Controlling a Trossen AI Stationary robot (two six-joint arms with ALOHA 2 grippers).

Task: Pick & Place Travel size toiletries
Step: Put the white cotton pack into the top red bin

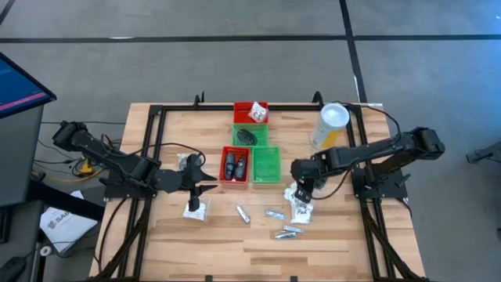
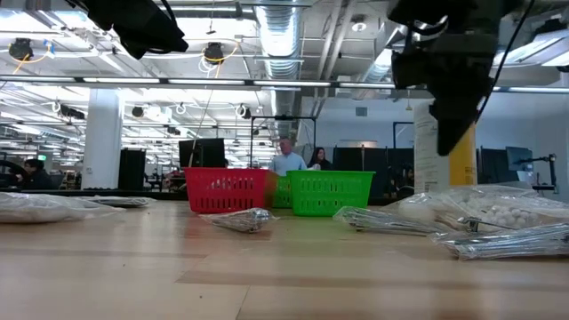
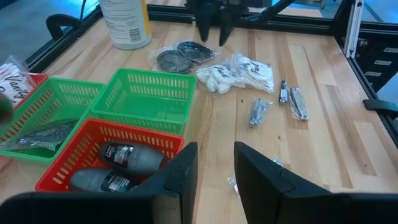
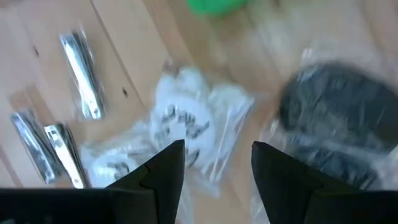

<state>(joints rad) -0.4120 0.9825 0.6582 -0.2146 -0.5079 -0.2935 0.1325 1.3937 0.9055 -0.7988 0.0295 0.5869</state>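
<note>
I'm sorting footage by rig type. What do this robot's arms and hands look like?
Both the left arm and the right arm are matte black and jointed, mounted on black frames at the table's sides. Each ends in a hand with two flat, dark, blunt fingers: the left hand and the right hand. No markings are visible.

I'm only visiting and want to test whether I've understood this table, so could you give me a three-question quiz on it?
1. True or false: the red plastic basket beside the green ones holds two small dark grey bottles.
2. The right arm's fingers hang open over: A) the white crinkly sachets; B) a green basket; C) bare wood.
3. Fill in: the tall yellow canister with the white lid stands on the ___ arm's side of the table.

Key: 1 true; 2 A; 3 right.
</note>
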